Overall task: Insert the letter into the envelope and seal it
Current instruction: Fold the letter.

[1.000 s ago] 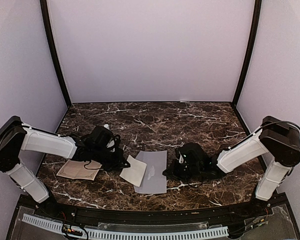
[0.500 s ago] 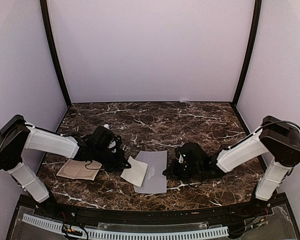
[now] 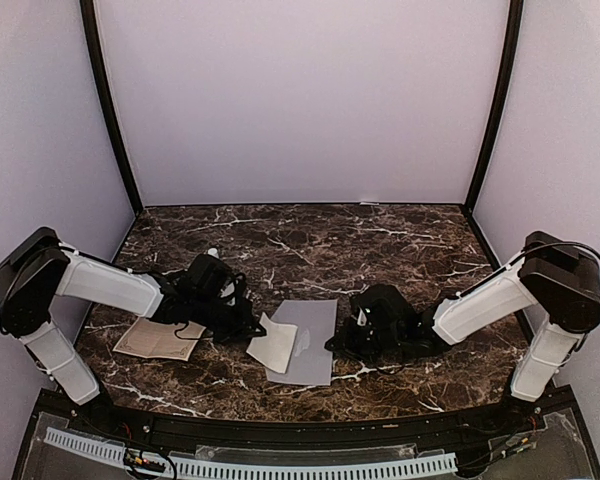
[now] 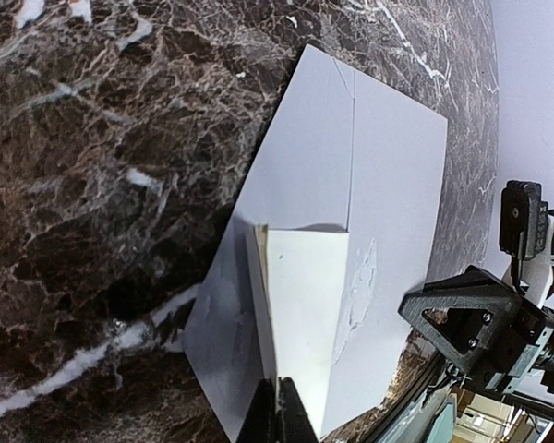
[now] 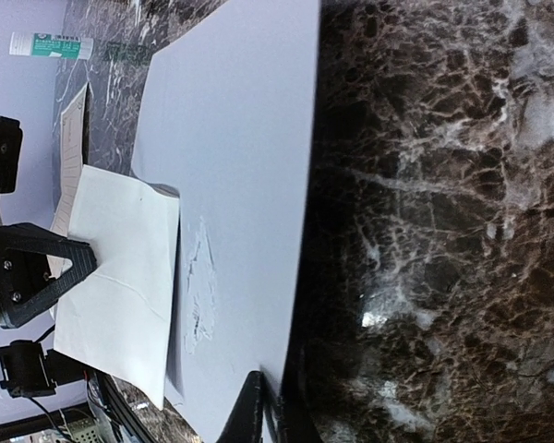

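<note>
Sliding the letter [image 4: 305, 305] onward risks buckling it at the pocket's mouth or dragging the envelope [image 4: 392, 185] over the table [image 4: 92, 185], I judge, because its edge only meets that mouth; whether it is inside I cannot tell. Left gripper [image 4: 277, 411] is clamped shut on the letter's near end; under and beyond its tips the envelope lies flat, flap spread. Across it the right gripper [image 5: 270, 415], closed, seems to pinch the envelope's edge.
</note>
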Controlling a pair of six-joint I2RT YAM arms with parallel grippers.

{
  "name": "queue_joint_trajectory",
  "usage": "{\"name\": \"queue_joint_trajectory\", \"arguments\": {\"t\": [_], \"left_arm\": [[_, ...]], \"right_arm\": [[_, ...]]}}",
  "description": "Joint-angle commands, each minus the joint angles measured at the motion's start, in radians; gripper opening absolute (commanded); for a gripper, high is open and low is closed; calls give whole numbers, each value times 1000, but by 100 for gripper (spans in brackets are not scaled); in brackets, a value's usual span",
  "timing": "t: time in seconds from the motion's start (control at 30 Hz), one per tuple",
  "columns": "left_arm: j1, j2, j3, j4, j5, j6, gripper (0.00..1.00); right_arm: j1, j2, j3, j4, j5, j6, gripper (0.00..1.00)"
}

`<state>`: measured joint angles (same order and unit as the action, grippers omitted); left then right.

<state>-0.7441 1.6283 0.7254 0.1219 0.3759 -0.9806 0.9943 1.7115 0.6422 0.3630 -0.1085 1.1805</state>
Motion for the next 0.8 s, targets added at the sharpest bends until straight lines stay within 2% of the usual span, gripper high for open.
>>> {"name": "queue_joint_trajectory", "arguments": {"t": [0.0, 0.33, 0.77], "left_arm": [[2, 2, 12, 39, 18, -7, 0], [0, 15, 18, 61, 28, 6, 0], [-16, 32, 34, 146, 111, 85, 0]], "right_arm": [[7, 15, 16, 4, 2, -13, 8], [6, 23, 17, 15, -5, -18, 6], [7, 25, 16, 27, -5, -19, 6]]}}
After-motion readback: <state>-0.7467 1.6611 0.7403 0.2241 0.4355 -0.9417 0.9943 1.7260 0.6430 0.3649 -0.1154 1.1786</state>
